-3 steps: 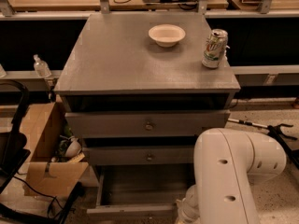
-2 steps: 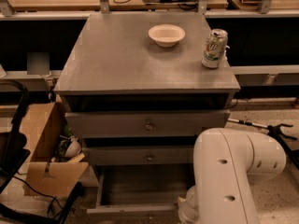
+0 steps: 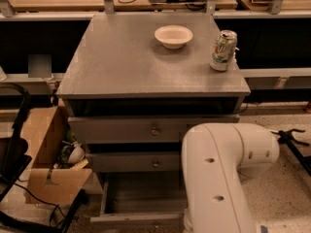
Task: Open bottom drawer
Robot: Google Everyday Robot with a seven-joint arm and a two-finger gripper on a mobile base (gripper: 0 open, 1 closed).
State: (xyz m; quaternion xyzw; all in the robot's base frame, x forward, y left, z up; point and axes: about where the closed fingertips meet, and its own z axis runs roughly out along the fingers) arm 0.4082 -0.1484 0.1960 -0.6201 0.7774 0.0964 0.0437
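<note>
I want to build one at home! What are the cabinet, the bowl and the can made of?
Cabinet: looks like wood painted matte grey, bottom drawer included; flat boards, dull surface.
Bowl: maybe paper or plastic; cream, thin rim, no shine.
Can: probably metal; silvery top rim, printed label.
The pincer is hidden somewhere below the white arm.

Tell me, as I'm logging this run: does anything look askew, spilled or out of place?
Nothing odd. The bottom drawer stands pulled out, as intended; bowl and can sit upright on the cabinet top. The gripper is out of view, past the white arm's lower end.
</note>
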